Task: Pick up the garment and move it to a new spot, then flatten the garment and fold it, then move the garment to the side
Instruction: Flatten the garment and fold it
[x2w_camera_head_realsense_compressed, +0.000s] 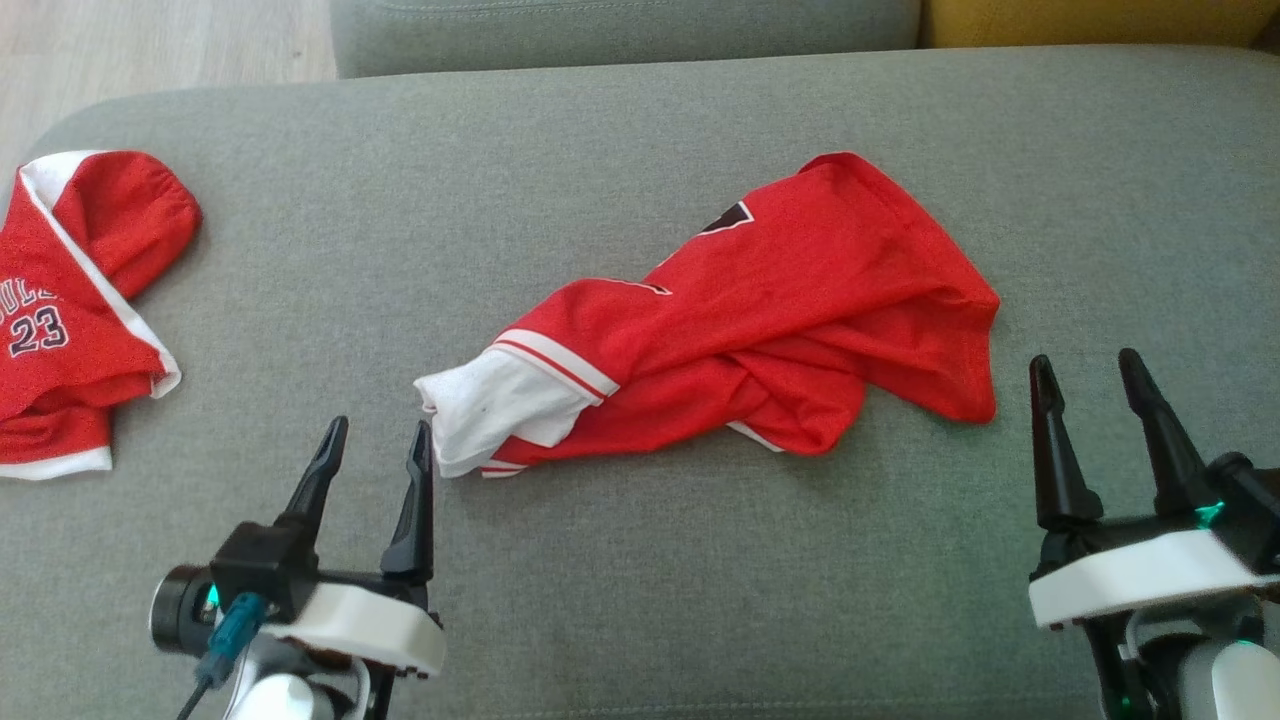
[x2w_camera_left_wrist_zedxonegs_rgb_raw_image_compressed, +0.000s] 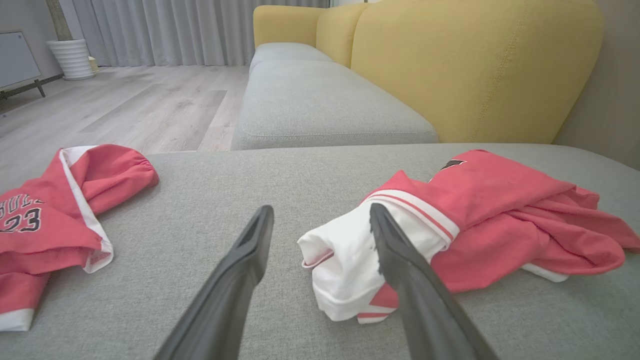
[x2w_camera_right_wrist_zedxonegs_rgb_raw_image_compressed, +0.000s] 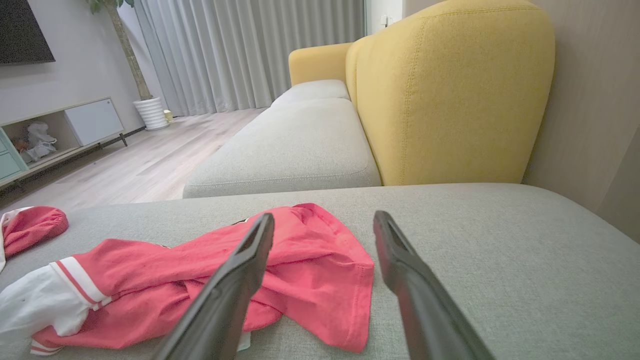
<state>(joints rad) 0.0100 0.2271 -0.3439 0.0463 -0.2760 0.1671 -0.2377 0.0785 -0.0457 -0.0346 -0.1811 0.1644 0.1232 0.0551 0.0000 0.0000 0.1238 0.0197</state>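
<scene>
Fingers spread on left gripper (x2w_camera_head_realsense_compressed: 381, 425) and right gripper (x2w_camera_head_realsense_compressed: 1085, 358), both empty. Garment (x2w_camera_head_realsense_compressed: 760, 320) lies crumpled on the cushion (x2w_camera_head_realsense_compressed: 640, 560) between them, white end just beside left's inner fingertip, red end near right's. Jersey (x2w_camera_head_realsense_compressed: 70, 320) sits well outside left's fingers.

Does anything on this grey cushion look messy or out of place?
Yes. The red garment in the middle of the grey cushion lies twisted and bunched, its white end turned out. A red number 23 jersey at the cushion's left edge is rumpled too. Nothing looks spilled or torn.
</scene>
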